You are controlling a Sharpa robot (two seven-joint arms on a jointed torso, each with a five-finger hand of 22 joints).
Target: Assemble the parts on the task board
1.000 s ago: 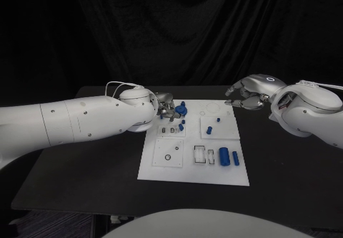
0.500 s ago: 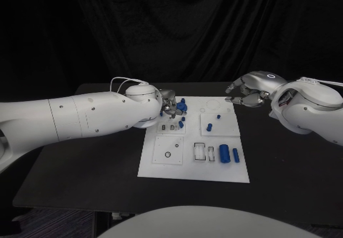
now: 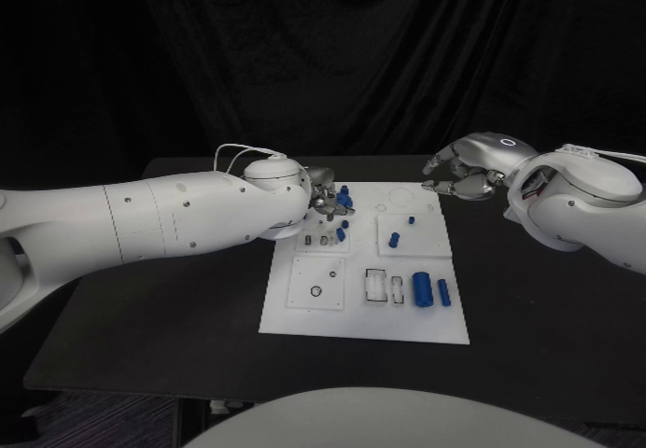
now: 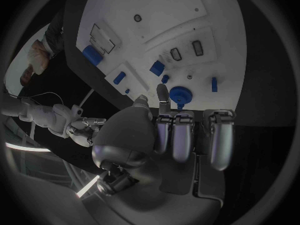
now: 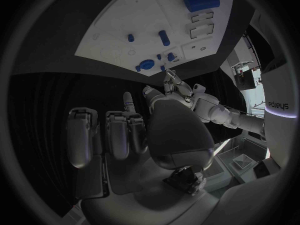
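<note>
- Nearest on the board, two loose parts lie flat: a thick cylinder and, just beside it, a slim rod. The outlined slots next to them hold nothing, so I judge this work is still to do.
- Also near, the square panel has two empty, dark-edged holes.
- In the middle row, a short peg stands in the right-hand panel, and small pegs stand by the left one; these look placed, though I can't tell how firmly.
- At the far left corner of the board, the left hand is near a blue round knob. The left wrist view shows two fingertips near the knob, not touching it.
- Farthest, the right hand hovers off the board's far right corner, fingers curled in, holding nothing.
- Overall: partly assembled, several parts left.
</note>
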